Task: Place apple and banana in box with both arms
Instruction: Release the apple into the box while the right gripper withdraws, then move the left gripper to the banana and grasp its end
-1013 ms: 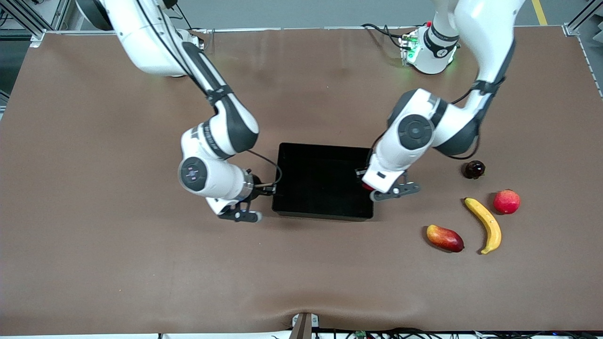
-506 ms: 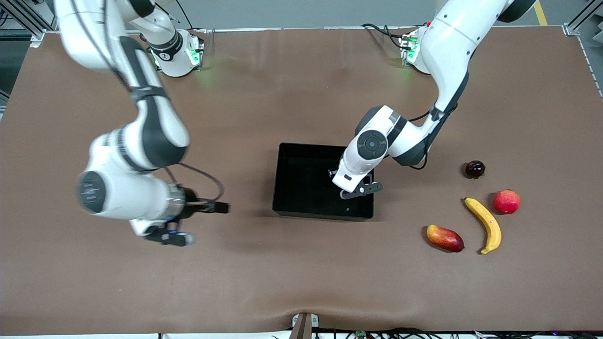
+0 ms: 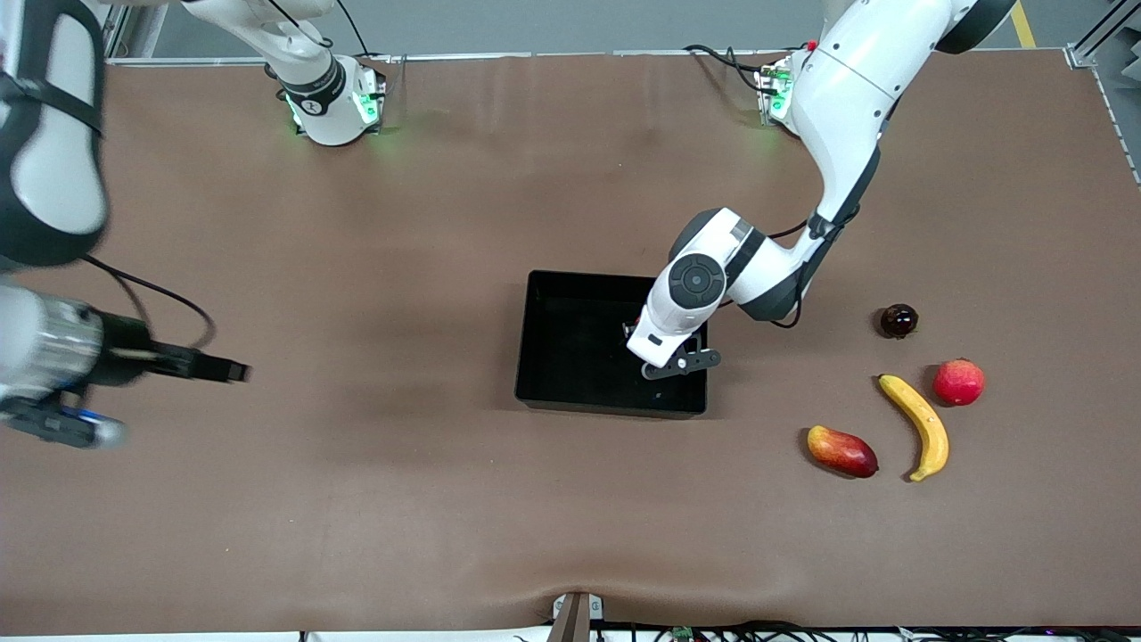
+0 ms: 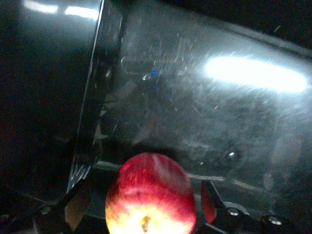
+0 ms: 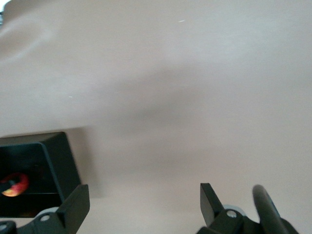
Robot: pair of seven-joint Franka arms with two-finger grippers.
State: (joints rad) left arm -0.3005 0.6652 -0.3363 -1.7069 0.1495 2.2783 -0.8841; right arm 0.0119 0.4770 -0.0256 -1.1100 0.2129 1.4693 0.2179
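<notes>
Since the earlier frames, the right arm has been swung away from the box (image 3: 611, 343) toward its own end of the table, while the left gripper (image 3: 670, 361) has been carried from the box's wall to a spot over its interior. Between the left jaws the apple (image 4: 150, 195) lies released, its red skin and yellowish stem end filling the gap in the left wrist view, with the glossy black floor of the box directly below it. The step in hand is judged to be the placing of the apple; what is called for next is a lifting of the left gripper away from the fruit, which is set down inside the walls. The right gripper (image 5: 141, 204) is seen with its jaws spread wide and nothing between them, over bare brown table (image 3: 357, 499) well clear of the box, whose corner shows at the edge of the right wrist view. The banana (image 3: 918, 426) lies untouched on the table, well apart from both sets of jaws, toward the left arm's end, so a reach for it remains to be made. Just beside it lie a pinkish-red round fruit (image 3: 959, 382), a mango-like fruit (image 3: 841, 451) and a small dark fruit (image 3: 898, 321).
</notes>
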